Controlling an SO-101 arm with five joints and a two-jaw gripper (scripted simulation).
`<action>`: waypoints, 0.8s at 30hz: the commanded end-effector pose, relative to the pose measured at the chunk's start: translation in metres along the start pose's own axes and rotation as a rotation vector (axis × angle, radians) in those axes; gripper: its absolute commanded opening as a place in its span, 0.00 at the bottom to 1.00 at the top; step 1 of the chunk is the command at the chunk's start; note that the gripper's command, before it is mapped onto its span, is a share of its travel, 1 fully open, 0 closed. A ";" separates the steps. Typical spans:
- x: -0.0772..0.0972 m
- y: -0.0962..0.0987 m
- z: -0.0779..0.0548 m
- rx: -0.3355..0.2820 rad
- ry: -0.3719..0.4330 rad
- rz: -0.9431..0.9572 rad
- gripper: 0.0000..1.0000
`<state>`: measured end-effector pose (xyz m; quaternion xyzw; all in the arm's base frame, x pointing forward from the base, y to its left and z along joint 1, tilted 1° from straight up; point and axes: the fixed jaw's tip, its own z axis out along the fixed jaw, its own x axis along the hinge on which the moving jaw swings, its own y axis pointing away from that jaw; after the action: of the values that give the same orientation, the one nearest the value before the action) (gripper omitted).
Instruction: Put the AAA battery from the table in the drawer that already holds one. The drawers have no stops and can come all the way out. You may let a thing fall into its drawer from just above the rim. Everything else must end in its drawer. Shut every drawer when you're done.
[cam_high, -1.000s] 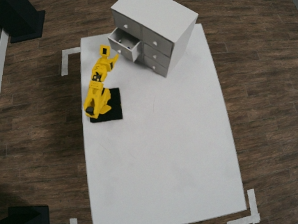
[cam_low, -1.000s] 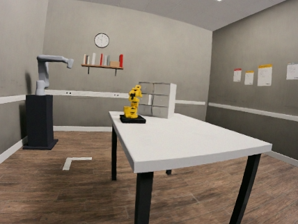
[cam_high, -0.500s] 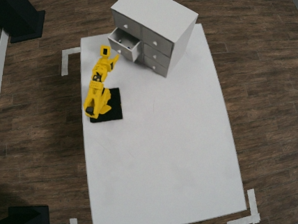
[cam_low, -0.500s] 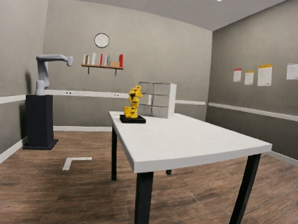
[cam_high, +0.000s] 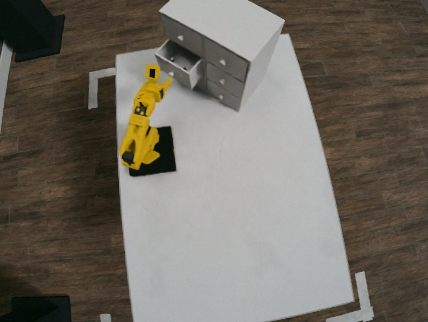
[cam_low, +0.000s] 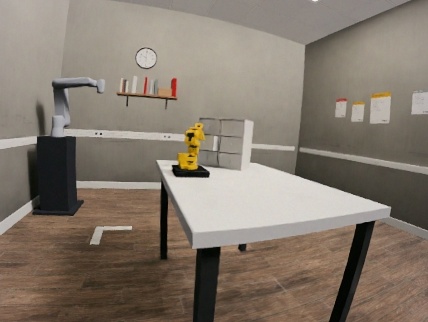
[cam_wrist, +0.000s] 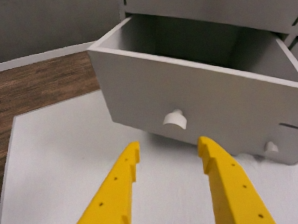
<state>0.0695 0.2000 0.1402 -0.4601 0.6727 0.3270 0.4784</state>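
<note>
A white cabinet (cam_high: 225, 25) (cam_low: 236, 144) of small drawers stands at the far end of the white table (cam_high: 240, 200) (cam_low: 260, 200). Its middle left drawer (cam_high: 178, 73) (cam_wrist: 210, 95) is pulled out, with the front panel and round knob (cam_wrist: 175, 119) facing my gripper. My yellow gripper (cam_high: 169, 81) (cam_wrist: 167, 146) (cam_low: 200, 131) hovers just in front of that knob, fingers a little apart with nothing between them. Something small and dark lies inside the drawer in the overhead view; I cannot tell what it is. I see no battery on the table in any view.
The other drawers are shut; the knob of a lower one (cam_wrist: 271, 146) shows at the right in the wrist view. The arm's black base plate (cam_high: 165, 160) sits near the table's left edge. A grey arm on a black pedestal (cam_low: 56, 172) stands off the table.
</note>
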 end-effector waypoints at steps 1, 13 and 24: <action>0.005 -0.004 0.011 0.016 0.021 0.011 0.21; 0.005 -0.005 0.014 0.020 0.021 0.012 0.21; 0.007 -0.009 0.026 0.034 0.021 0.016 0.21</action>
<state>0.0829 0.2169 0.1228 -0.4555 0.6857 0.3140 0.4730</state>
